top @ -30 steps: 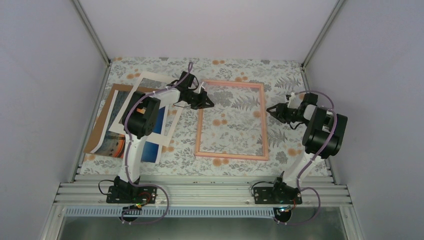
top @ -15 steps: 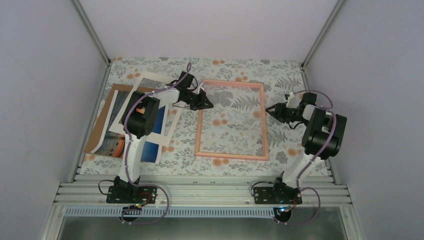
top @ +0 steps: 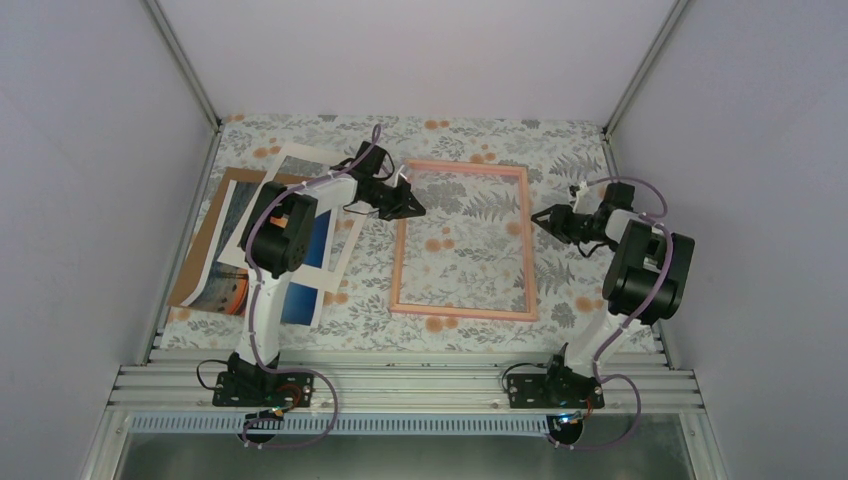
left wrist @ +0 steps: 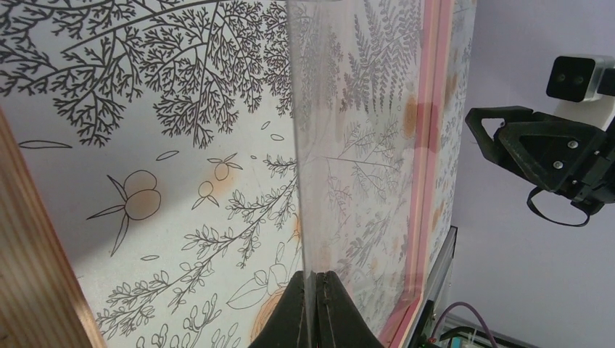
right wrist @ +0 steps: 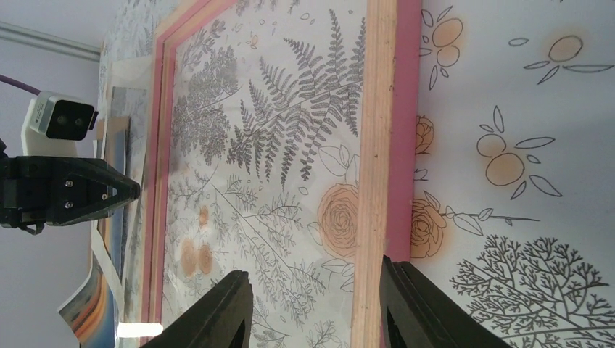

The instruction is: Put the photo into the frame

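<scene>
1. The photo (top: 228, 285) lies at the left side of the table (top: 580, 150), well apart from the frame (top: 462, 313). Only its orange lower corner, a grey-blue part and a blue strip show.
2. A white mat (top: 290, 165) lies askew on top of the photo, and a brown backing (top: 205, 235) lies under it. The left arm hides part of the stack.
3. The frame lies flat near the middle of the table, with the flowered tablecloth showing through its opening.
4. The left gripper (top: 412, 209) sits at the frame's upper left corner. Its fingers are pinched together on the near edge of a clear pane (left wrist: 308, 145).
5. The pane runs from those fingers across towards the frame's far rail. I cannot tell whether it lies flat in the opening or is tilted.
6. The right gripper (top: 538, 218) is at the frame's right rail, with its jaws partly apart. In the right wrist view one finger is over the opening and the other outside the pink edge, with the rail between them. They grip nothing, and I cannot tell whether they touch the rail.
</scene>
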Controlling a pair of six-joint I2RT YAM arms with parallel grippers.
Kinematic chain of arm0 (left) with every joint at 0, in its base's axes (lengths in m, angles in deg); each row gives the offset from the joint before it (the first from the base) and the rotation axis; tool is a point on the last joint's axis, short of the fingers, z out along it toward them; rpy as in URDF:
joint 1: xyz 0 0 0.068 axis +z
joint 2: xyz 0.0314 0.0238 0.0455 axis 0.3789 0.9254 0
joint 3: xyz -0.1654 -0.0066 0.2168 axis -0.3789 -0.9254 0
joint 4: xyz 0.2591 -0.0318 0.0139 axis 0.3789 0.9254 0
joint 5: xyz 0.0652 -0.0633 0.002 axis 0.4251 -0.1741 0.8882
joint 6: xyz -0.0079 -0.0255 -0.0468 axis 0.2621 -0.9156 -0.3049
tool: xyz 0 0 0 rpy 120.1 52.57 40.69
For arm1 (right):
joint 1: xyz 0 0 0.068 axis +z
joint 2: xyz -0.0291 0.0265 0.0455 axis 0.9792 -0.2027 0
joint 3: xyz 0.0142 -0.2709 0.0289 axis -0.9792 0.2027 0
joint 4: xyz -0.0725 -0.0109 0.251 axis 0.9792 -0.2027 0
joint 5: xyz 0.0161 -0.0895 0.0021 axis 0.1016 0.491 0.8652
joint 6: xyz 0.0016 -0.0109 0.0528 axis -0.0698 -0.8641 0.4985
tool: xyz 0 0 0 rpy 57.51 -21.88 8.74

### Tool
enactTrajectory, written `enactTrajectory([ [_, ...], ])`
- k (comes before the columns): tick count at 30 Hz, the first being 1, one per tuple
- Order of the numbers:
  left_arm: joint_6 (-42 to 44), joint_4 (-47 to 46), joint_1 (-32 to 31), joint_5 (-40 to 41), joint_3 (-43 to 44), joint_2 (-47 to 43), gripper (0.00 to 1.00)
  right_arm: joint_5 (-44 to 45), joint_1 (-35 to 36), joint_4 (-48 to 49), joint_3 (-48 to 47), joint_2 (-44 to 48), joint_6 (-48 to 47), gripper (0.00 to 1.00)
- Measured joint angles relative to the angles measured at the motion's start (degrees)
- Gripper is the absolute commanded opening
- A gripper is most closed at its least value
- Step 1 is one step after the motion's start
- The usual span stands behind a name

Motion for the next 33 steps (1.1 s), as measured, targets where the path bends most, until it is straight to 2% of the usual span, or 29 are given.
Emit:
enactTrajectory([
  [33, 3.34, 4.66, 0.87, 0.20, 0.57, -0.44, 0.03, 2.34, 0.55, 1.66, 0.48, 1.77, -0.31, 0.49],
])
